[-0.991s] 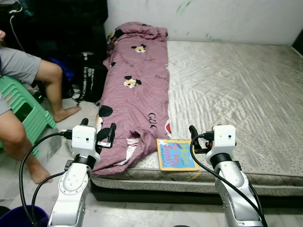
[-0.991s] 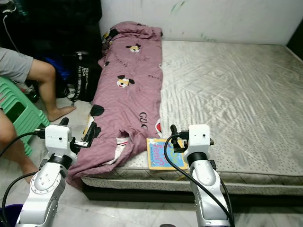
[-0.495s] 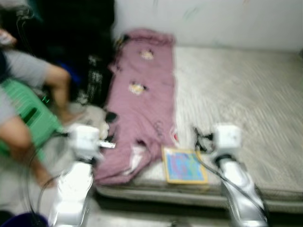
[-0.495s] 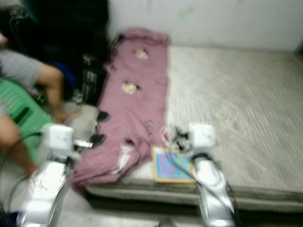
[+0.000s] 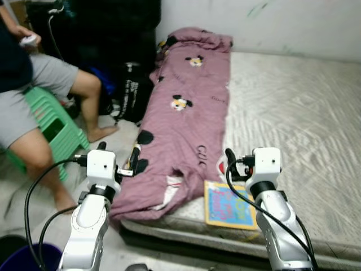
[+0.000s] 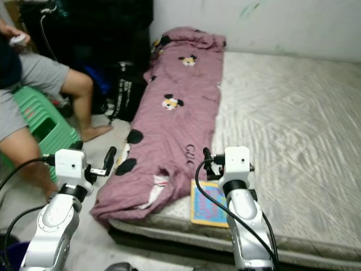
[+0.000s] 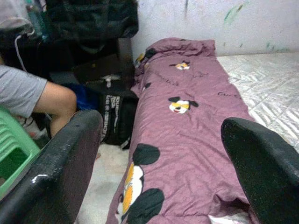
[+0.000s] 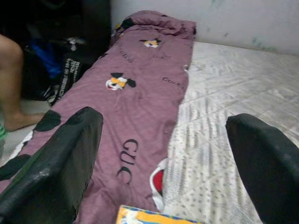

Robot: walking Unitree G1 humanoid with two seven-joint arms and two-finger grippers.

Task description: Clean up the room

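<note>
A purple blanket (image 5: 192, 107) printed with cartoon mice lies rumpled along the left side of a bare grey mattress (image 5: 304, 107), and its near end droops over the bed's corner towards the floor. A colourful picture book (image 5: 228, 206) lies flat on the mattress at its front edge, just right of the blanket. My left gripper (image 5: 118, 150) is raised in front of the blanket's hanging end, open and holding nothing. My right gripper (image 5: 245, 157) hovers above the book, also open and holding nothing. In the right wrist view the book's top edge (image 8: 154, 216) peeks between the fingers.
A person sits on a green plastic stool (image 5: 53, 127) at the left, one bare foot (image 5: 101, 133) on the floor near the bed. A black bag (image 5: 132, 93) leans by dark furniture. A purple bucket (image 5: 25, 257) stands at my lower left.
The whole picture has slid to the right after a blurred frame, so the camera has turned left. Both arms keep the same raised pose with open fingers.
</note>
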